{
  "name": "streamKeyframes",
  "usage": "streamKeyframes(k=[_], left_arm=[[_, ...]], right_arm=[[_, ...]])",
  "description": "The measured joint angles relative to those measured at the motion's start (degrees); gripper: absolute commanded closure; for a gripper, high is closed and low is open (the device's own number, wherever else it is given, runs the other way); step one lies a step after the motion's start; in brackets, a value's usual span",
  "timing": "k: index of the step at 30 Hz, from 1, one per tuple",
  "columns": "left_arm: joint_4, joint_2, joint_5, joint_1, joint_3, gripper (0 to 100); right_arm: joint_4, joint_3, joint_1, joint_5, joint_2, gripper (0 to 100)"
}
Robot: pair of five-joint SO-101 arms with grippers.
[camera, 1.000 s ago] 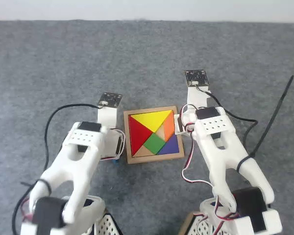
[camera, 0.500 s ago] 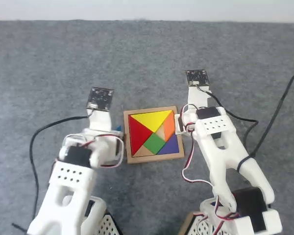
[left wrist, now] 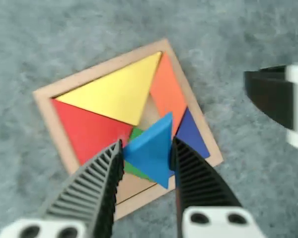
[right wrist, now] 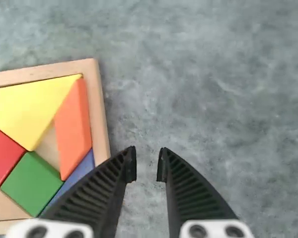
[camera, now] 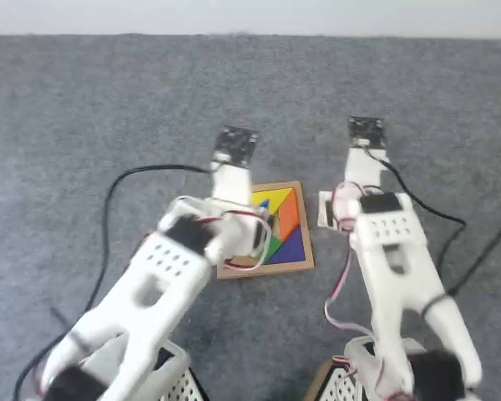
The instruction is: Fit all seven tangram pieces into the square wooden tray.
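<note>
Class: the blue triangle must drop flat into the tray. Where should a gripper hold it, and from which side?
By its thin edges, from above, as the left gripper does: the blue triangle is a flat plate, so pinching edge to opposite corner probably keeps its face level with the tray.

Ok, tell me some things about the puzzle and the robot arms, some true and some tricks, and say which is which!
1. The left pincer holds a blue triangle. True.
2. The right pincer holds a piece too. False: it is open and empty, over the carpet beside the tray.
3. The yellow piece lies in the tray. True.
4. The tray is full. False: a bare wooden gap shows between the pieces.
</note>
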Motion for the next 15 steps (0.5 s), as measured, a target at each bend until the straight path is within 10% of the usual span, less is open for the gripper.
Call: streamKeyframes(k=[15], left_arm=[[-5.45,19.08,4.48,2.2,-4.48,84]], right_arm=[[-6.95,16.26,0.09,0.0,-23.74,91.6]])
